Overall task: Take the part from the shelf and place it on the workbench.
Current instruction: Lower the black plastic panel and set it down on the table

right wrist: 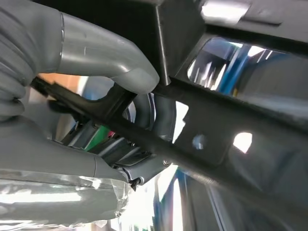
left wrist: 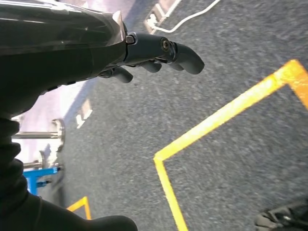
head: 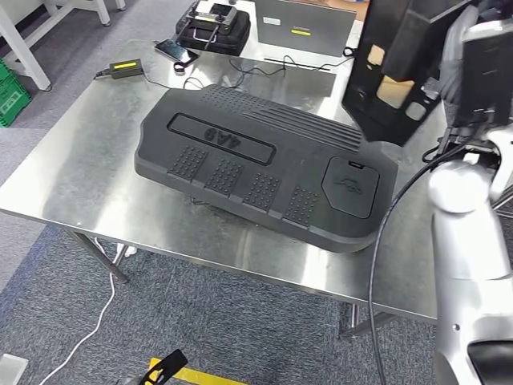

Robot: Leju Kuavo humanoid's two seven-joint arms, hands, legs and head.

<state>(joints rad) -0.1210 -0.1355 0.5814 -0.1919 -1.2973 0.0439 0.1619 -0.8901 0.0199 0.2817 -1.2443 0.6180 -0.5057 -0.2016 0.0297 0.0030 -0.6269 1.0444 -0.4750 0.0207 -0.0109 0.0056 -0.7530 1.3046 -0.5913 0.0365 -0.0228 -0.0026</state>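
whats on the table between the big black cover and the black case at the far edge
In the head view, loose black cables lie on the bare steel table between the large black ribbed plastic cover and the black case.

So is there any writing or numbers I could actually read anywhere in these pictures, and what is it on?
"4A9", raised characters seen upside down in the head view, on the large black cover lying on the metal table.
Yellow label on the black adapter: too small to read.
Yellow label on the grey case at the far edge: too small to read.
Emblem on the cover's corner panel: not legible.
Black part held by the right hand: no text visible.
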